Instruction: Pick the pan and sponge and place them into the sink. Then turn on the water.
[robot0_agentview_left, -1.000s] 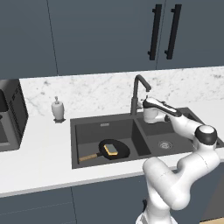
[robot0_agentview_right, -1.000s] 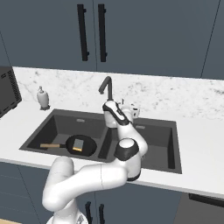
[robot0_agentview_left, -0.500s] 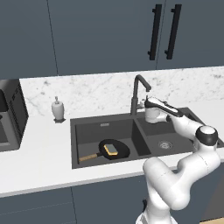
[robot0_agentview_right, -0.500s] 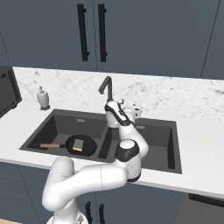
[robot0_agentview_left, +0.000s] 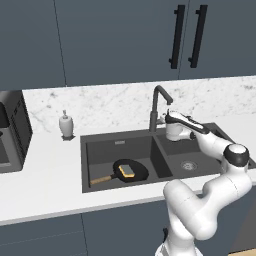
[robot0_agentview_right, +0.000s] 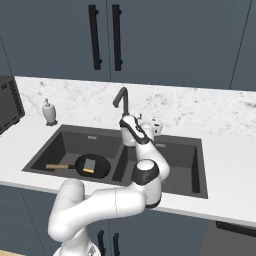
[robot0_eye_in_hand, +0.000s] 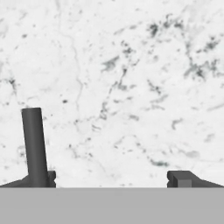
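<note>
The black pan (robot0_agentview_left: 140, 174) (robot0_agentview_right: 100, 168) lies in the left basin of the dark sink (robot0_agentview_left: 100, 145) (robot0_agentview_right: 65, 140), its wooden handle (robot0_agentview_left: 101, 179) pointing left. The yellow sponge (robot0_agentview_left: 129, 170) (robot0_agentview_right: 89, 164) rests inside the pan. My gripper (robot0_agentview_left: 165, 119) (robot0_agentview_right: 126, 123) (robot0_eye_in_hand: 113, 178) hovers over the sink's back rim beside the base of the tall dark faucet (robot0_agentview_left: 154, 107) (robot0_agentview_right: 121, 100), facing the marble wall. It is open and holds nothing. In the hand view a dark upright rod (robot0_eye_in_hand: 35, 144) stands just above the left fingertip.
A white soap dispenser (robot0_agentview_left: 65, 125) (robot0_agentview_right: 48, 111) stands on the counter left of the sink. A dark appliance (robot0_agentview_left: 12, 130) (robot0_agentview_right: 7, 102) sits at the far left. The right basin has a round drain (robot0_agentview_left: 188, 165).
</note>
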